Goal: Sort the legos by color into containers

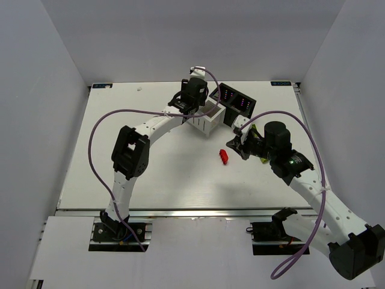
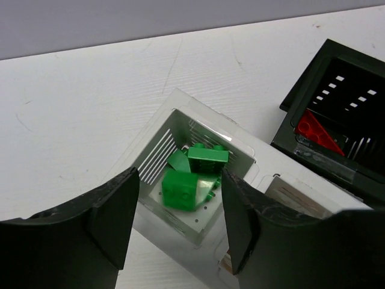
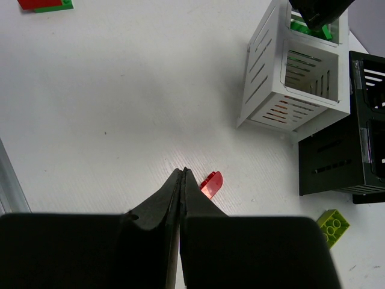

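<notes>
Proximity favours our right claw (image 3: 182, 173), shut and empty: we see the red lego (image 3: 211, 183) on the worktop (image 3: 90, 90) mid-frame, just right of its tip, while our left claw (image 2: 179, 201) gapes above the white container (image 2: 157, 147).

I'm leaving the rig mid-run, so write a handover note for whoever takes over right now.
Left gripper: open, empty, above the white bin's compartment of green legos.
Right gripper: shut, empty, tips by a red lego on the table.
Done: green legos in the white bin, one red brick in the black bin.
Left: the loose red lego, a yellow-green brick by the black bin, red and green pieces farther off.
</notes>
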Controlling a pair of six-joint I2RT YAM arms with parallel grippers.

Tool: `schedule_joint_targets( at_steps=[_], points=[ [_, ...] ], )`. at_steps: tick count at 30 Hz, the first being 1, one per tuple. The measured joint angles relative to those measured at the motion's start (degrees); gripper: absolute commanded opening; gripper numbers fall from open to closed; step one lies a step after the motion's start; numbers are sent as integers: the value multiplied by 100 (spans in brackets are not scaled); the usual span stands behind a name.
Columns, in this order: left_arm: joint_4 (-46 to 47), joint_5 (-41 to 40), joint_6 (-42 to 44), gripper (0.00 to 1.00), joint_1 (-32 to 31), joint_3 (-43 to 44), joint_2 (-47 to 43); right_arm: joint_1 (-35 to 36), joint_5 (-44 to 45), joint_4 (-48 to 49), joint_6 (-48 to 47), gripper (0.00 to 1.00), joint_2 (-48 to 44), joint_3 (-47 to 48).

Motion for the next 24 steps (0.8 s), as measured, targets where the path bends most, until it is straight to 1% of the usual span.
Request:
schedule_joint_targets(
  at_steps=[3,6,7,8,9,10,12,13,14,16,17,18,19,20,21,22,24],
  points=[
    [7,-13,2,72,11,13,0,0,0,0,-2,0,0,0],
    [2,-9,2,72,22,13,0,0,7,0,-7,0,0,0],
    [2,-4,2,72,26,13,0,0,22,0,-7,3,0,0],
    [-11,17,0,72,26,13,-9,0,28,0,-4,8,0,0],
    [-61,50,0,71,26,13,-26,-2,46,0,0,15,0,0],
    [-151,129,0,67,28,11,-61,-2,57,0,28,33,0,0],
    [-345,332,-9,62,33,-33,-221,-9,68,7,76,47,2,0],
    [-415,472,-9,62,33,-144,-378,-20,68,20,83,61,4,0],
    [-415,608,-26,62,33,-376,-614,-31,66,28,140,67,13,0],
    [-422,903,-107,65,33,-1300,-1480,-68,107,39,177,73,55,0],
    [-402,1051,-155,69,33,-1735,-1956,-94,131,37,190,78,85,2],
    [-295,1235,-212,80,33,-2271,-2529,-127,166,31,197,80,125,7],
    [-188,1386,-280,85,33,-2806,-3143,-170,195,22,192,89,168,7],
    [-118,1521,-343,88,33,-3211,-3661,-210,219,4,188,89,199,9],
    [70,1661,-428,96,33,-3630,-4218,-243,267,-26,173,90,229,13],
    [240,1773,-501,98,33,-4019,-4719,-267,306,-48,149,89,260,15],
    [485,1943,-605,98,31,-4577,-5484,-299,474,-101,107,89,306,17]
  ],
)
